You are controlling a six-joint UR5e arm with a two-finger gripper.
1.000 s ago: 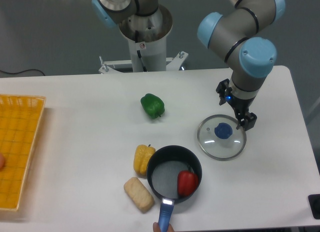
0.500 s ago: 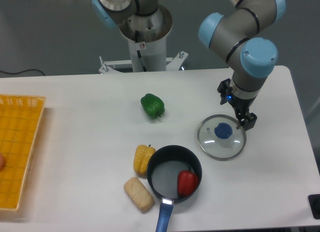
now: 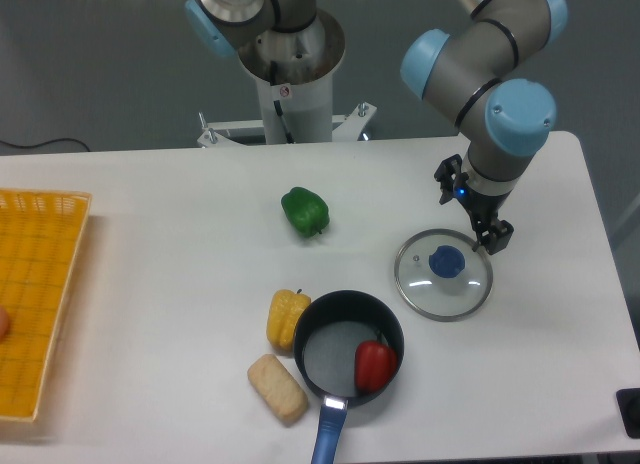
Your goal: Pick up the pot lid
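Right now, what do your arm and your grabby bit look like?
My arm is chunky and smooth, with fat, rounded, tube-like parts. At its end is a dark gripper with two jaws, one on each side, like a pincher. I can't read any markings on it from this view.

The site appears to be a robotics lab. A jointed robot arm (image 3: pixel 515 109) reaches over a pale tabletop (image 3: pixel 150 334) from the upper right. Kitchen items serve as props: a black saucepan (image 3: pixel 330 356) at lower centre and what look like toy vegetables, including a green pepper (image 3: pixel 306 213). A dark cable (image 3: pixel 45 145) lies at upper left.
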